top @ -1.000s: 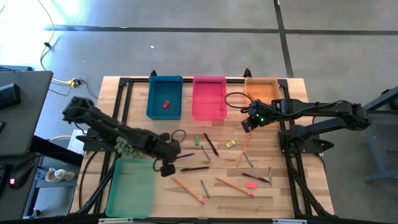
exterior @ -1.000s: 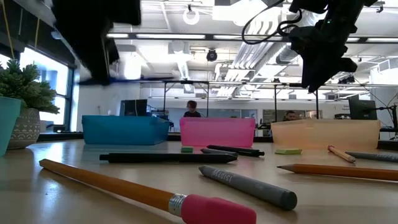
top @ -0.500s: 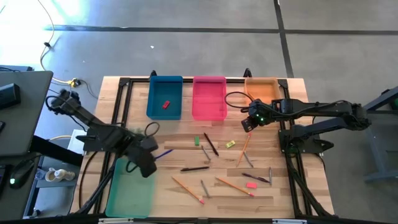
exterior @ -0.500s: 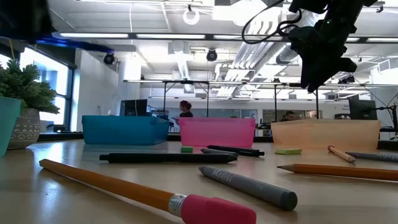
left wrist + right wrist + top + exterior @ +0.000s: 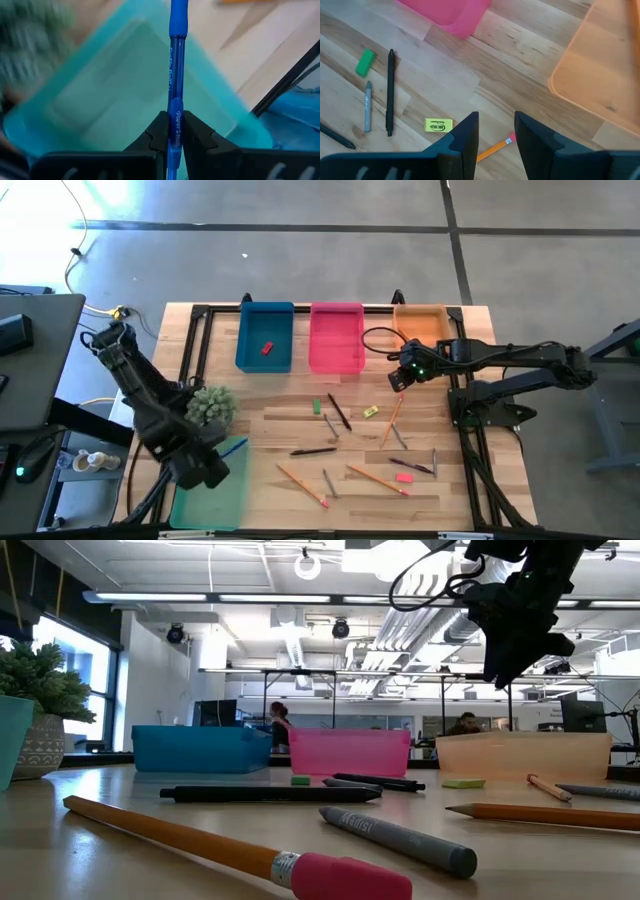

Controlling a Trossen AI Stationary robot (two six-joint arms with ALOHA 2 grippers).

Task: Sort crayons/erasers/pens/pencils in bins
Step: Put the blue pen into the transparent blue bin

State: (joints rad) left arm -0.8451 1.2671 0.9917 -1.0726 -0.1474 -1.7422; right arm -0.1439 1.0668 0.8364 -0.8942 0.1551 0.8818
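1. Four bins sit on the bench (image 5: 470,500). The blue bin (image 5: 265,360) is at 11 o'clock, the pink bin (image 5: 336,360) at 12, the orange bin (image 5: 421,325) at 1, and the green bin (image 5: 215,495) at 8.
2. The left end effector (image 5: 205,470) hangs over the green bin, clenched on one blue pen (image 5: 175,75), which points out over the bin's floor.
3. The right end effector (image 5: 398,380) hovers at 1 o'clock, just beside the orange bin's near corner. Its fingers (image 5: 462,137) stand apart and grasp nothing.
4. There are four erasers. A red eraser (image 5: 266,348) lies in the blue bin. A green eraser (image 5: 316,406), a yellow-green eraser (image 5: 370,411) and a pink eraser (image 5: 404,477) lie on the bench.
5. Three dark pens lie loose on the bench: one (image 5: 339,412) near centre, one (image 5: 313,450) at 6 o'clock and one (image 5: 411,466) at 4.
6. Three orange pencils lie on the bench: one (image 5: 392,420) at 3 o'clock, one (image 5: 377,479) at 5 and one (image 5: 300,485) at 6.
7. Four grey crayons lie on the bench: one (image 5: 330,425) at centre, one (image 5: 399,438) at 3, one (image 5: 434,462) at 4 and one (image 5: 329,483) at 6.
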